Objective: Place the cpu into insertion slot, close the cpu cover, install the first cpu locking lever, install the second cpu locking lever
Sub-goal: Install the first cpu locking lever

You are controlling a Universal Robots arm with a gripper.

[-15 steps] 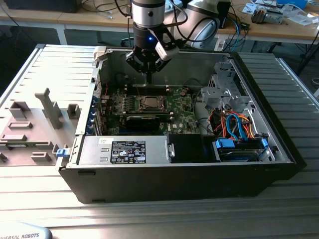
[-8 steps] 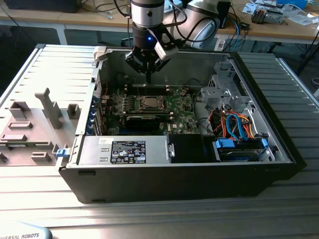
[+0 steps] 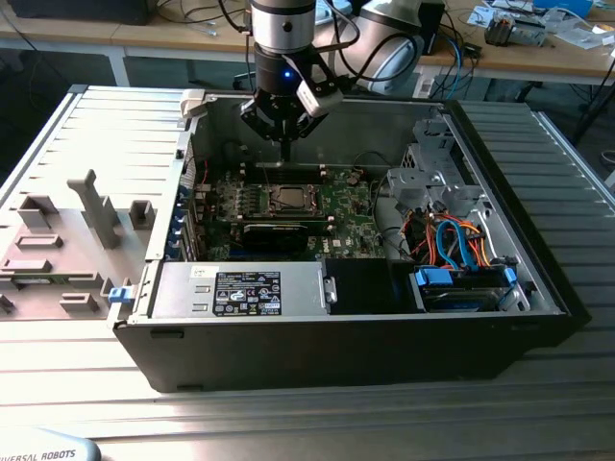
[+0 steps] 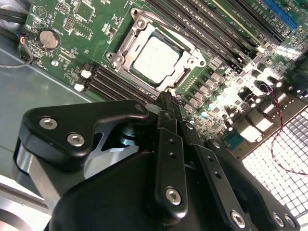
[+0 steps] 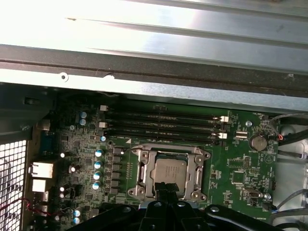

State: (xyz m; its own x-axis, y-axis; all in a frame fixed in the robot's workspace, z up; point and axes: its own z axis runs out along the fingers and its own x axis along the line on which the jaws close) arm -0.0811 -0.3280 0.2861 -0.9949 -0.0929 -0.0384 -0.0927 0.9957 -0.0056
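Gripper (image 4: pixel 166 98) hangs with fingers pressed together, tips just over the near edge of the cpu cover (image 4: pixel 190 61), which lies down over the cpu (image 4: pixel 156 58); press squarely, avoiding the memory slots (image 4: pixel 113 84).

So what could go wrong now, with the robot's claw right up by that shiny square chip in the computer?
The gripper hangs close over the cpu, which lies in the insertion slot with the cpu cover around it. Its tip could scrape the chip's top or knock the chip crooked. It might also bump the memory slots beside the socket, or the small blue-topped parts on the green board.
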